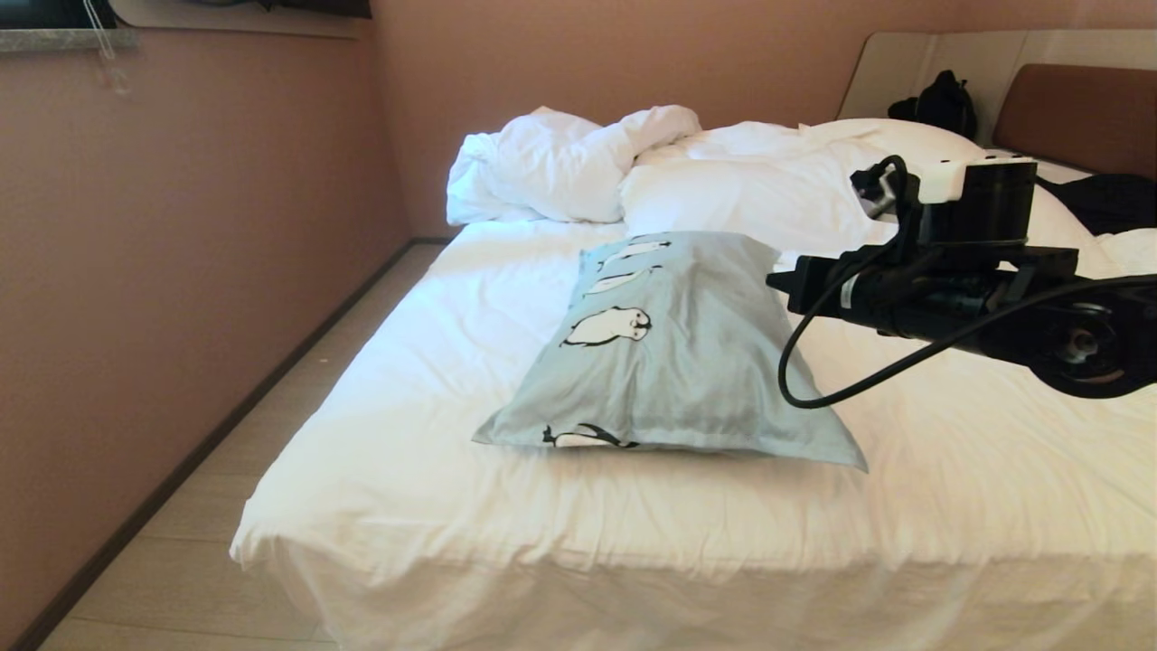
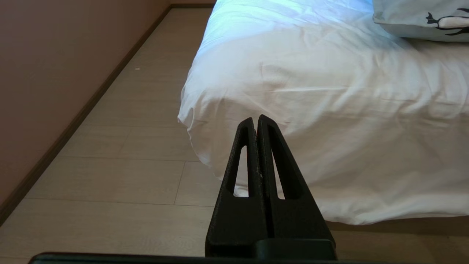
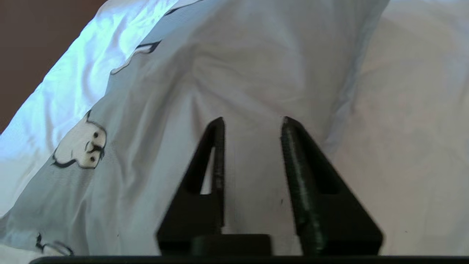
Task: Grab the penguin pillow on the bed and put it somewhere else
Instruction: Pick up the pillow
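Head view: the penguin pillow [image 1: 673, 348] lies flat on the bed [image 1: 434, 398], about mid-width and toward the foot end, long axis running away from the camera. Its near edge sits back from the foot edge of the mattress. Penguin prints show along its left side and at its near edge.

The right arm [image 1: 985, 289] enters from the right edge and reaches roughly level across the bed, pointing left toward the pillow's right flank. A black cable [image 1: 813, 380] loops down from it, hanging in front of the pillow's right side. From this view, contact between arm and pillow cannot be judged.

Right wrist view: the right tool [image 3: 253, 123] has its two fingers parted with a clear gap between them. Nothing is gripped. The tips are over the plain blue-grey cloth of the pillow, near its edge where the white sheet begins; touching or just above cannot be told.

Left wrist view: the left tool [image 2: 255, 121] is clenched, fingers pressed together with nothing between them. It points at the draped corner at the foot of the bed, above the wooden floor [image 2: 110, 176]. A corner of the pillow shows at the frame's edge.

A rumpled white duvet [image 1: 560, 167] and white pillows [image 1: 795, 181] lie toward the headboard [image 1: 1080, 113].
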Tool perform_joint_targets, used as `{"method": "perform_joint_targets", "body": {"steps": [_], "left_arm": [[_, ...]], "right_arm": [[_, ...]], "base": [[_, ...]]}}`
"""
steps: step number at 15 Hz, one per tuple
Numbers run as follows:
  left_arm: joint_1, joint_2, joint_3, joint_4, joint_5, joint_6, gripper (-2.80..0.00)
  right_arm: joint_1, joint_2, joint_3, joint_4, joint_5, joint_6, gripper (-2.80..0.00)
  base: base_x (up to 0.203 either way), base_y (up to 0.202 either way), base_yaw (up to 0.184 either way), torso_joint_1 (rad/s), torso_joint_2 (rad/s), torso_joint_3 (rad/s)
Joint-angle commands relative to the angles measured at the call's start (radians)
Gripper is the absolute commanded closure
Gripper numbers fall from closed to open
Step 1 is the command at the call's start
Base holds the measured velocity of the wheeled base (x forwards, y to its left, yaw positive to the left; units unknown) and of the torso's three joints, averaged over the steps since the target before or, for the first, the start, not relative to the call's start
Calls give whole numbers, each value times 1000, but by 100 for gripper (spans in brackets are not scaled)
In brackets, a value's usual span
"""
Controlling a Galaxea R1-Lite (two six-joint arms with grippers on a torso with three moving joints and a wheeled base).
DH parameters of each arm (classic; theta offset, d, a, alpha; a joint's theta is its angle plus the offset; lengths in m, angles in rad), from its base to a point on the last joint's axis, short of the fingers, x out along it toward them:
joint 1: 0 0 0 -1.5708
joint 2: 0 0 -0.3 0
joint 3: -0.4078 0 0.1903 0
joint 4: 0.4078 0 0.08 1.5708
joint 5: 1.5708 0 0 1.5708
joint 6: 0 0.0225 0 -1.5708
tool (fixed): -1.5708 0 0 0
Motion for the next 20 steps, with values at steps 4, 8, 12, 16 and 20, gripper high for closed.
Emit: {"method": "perform_joint_targets", "body": {"steps": [4, 8, 12, 16, 20], "left_arm": [[0, 0, 2, 0, 1, -1, 0], [0, 0, 2, 0, 1, -1, 0], [0, 0, 2, 0, 1, -1, 0], [1, 0, 2, 0, 1, -1, 0], [0, 0, 2, 0, 1, -1, 0]], "right_arm": [[83, -66, 79, -4, -2, -43, -280], [112, -55, 101, -5, -5, -70, -280], [112, -11, 102, -5, -5, -92, -280], [112, 83, 89, -12, -5, -97, -280], [108, 209, 53, -13, -13, -97, -280]], "base": [[0, 0, 0, 0, 0, 0], [0, 0, 0, 0, 0, 0], [0, 0, 0, 0, 0, 0], [0, 0, 0, 0, 0, 0], [0, 0, 0, 0, 0, 0]]}}
